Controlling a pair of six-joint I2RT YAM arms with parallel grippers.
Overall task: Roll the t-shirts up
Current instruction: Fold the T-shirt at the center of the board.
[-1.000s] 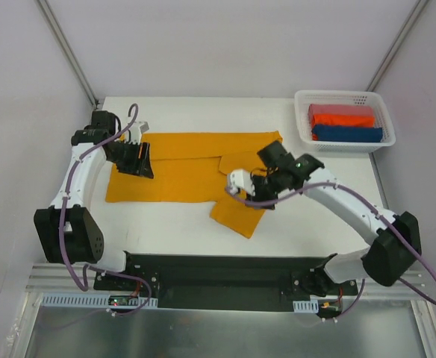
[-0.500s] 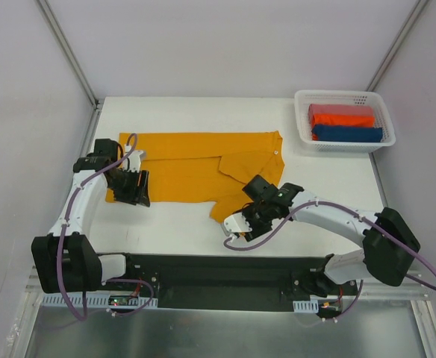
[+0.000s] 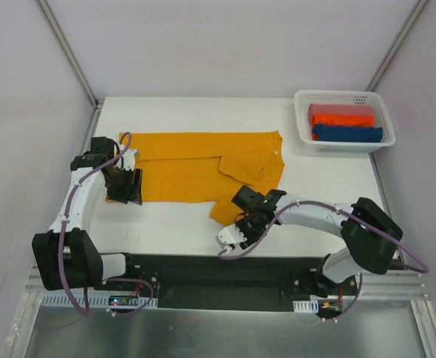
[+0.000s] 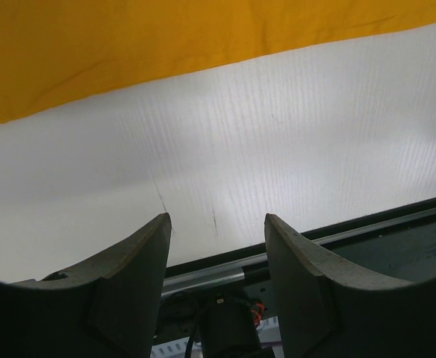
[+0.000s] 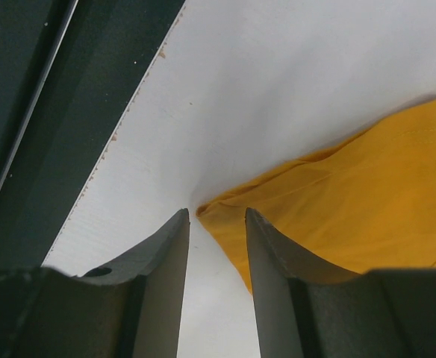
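Mustard t-shirt (image 3: 188,165) | left tool (image 4: 216,220) apart above table (image 4: 293,142) | right tool (image 5: 216,212) narrowly apart at shirt corner

We are counting four t-shirts (image 3: 173,179), one basket (image 3: 340,93), one table (image 3: 203,112) and two arms.
We are seeing one mustard-orange t-shirt (image 3: 188,160) spread out, three basketed ones, namely a pinkish t-shirt (image 3: 337,110), a red-orange t-shirt (image 3: 345,120) and a dark blue t-shirt (image 3: 349,134), plus the left arm (image 3: 76,198) and the right arm (image 3: 315,212).

Overhead spans the table (image 3: 173,216) — wrist views close on t-shirt (image 4: 128,45) edge.
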